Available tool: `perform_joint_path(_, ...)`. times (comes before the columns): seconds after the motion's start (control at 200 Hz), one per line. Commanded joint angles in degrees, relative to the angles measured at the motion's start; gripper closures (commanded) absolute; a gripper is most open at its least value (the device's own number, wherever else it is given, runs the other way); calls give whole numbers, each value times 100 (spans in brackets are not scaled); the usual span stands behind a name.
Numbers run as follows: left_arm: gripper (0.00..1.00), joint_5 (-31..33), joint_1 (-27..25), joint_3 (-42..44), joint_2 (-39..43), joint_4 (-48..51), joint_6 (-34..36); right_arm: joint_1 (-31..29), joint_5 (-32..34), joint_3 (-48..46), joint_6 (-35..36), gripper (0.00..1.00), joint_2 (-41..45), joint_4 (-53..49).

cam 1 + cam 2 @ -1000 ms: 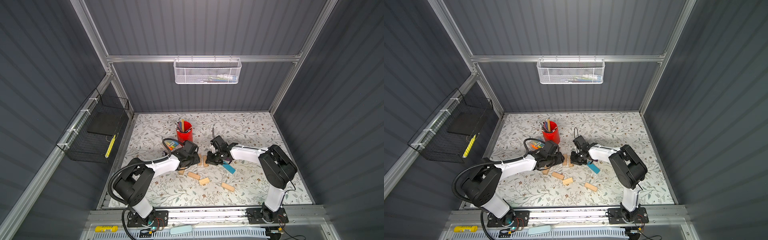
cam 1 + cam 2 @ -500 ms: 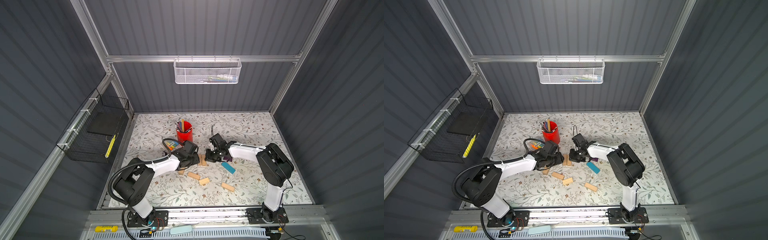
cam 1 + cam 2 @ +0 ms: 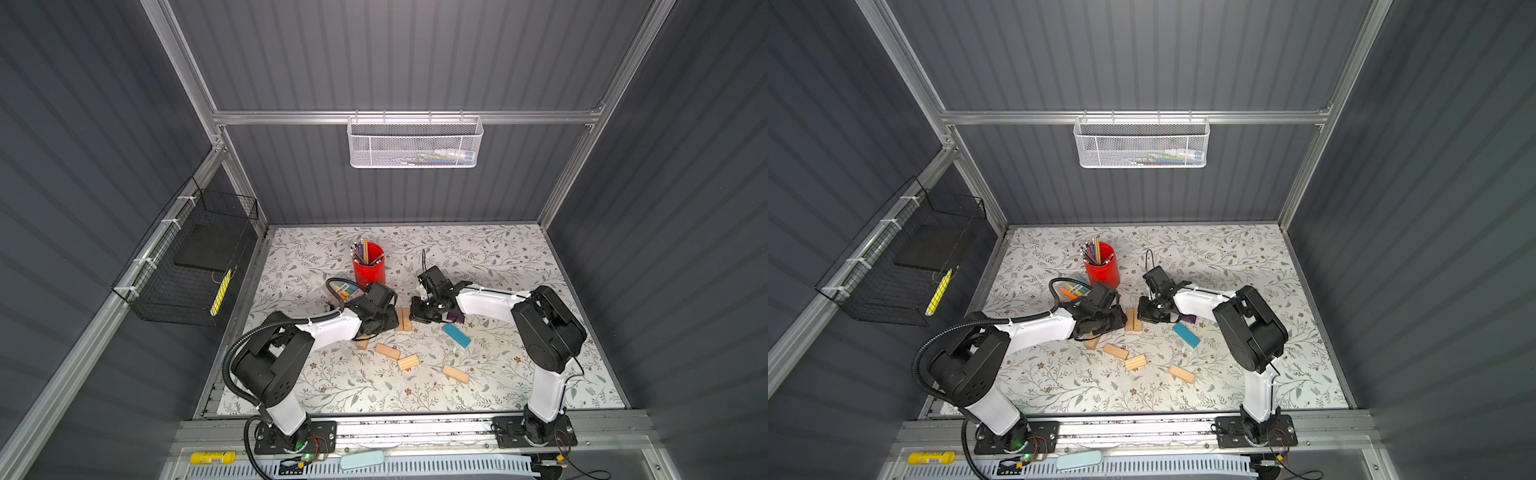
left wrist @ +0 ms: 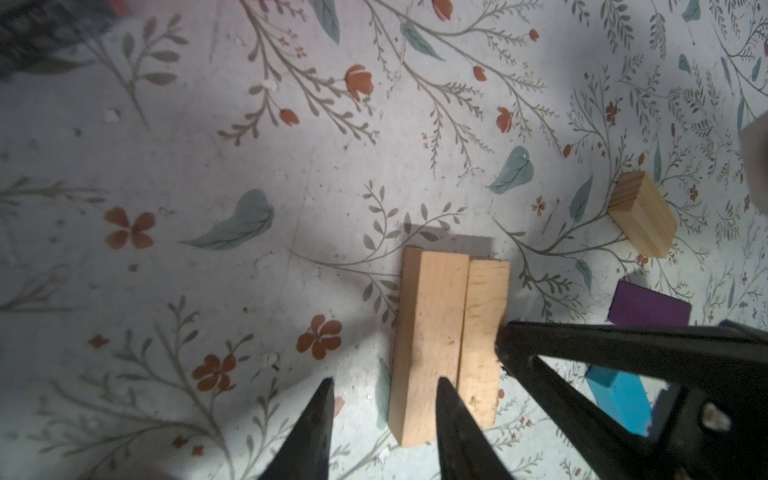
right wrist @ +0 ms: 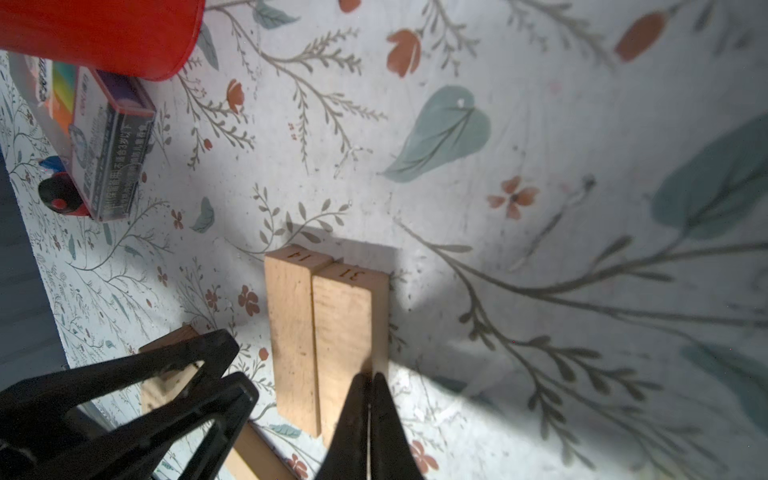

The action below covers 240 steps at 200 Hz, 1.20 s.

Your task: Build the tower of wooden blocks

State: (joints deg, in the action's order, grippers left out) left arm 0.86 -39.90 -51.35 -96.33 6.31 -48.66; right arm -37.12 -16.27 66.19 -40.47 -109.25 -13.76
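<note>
Two light-tan rectangular wooden bricks [image 3: 403, 320] lie side by side on the floral mat [image 3: 498, 266] in both top views. Four other tan bricks [image 3: 387, 351], the teal-blue rectangular block [image 3: 456, 336] and the purple block [image 3: 455, 318] lie loose nearby.

Left wrist view: my left gripper [image 4: 384, 380] has its jaws apart and holds nothing.

Right wrist view: my right gripper [image 5: 368, 378] is pinched together, its tip against the pair's side.

I judge only the base is laid; all the stacking remains.
</note>
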Motion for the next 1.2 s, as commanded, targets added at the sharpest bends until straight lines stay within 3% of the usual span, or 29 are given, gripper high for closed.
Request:
perform_joint_path(0.0, 60, -114, 38, -157, -127, 12, 96, 8, 151, 11, 5, 93, -220, -198)
perform_joint_path(0.615, 63, -36, 44, -153, 15, 13, 173, -1, 39, -424, -163, 88, 604, -287)
perform_joint_path(1.196, 62, 98, 44, -42, 343, 213, 170, -146, -101, -523, -154, 92, 322, -197)
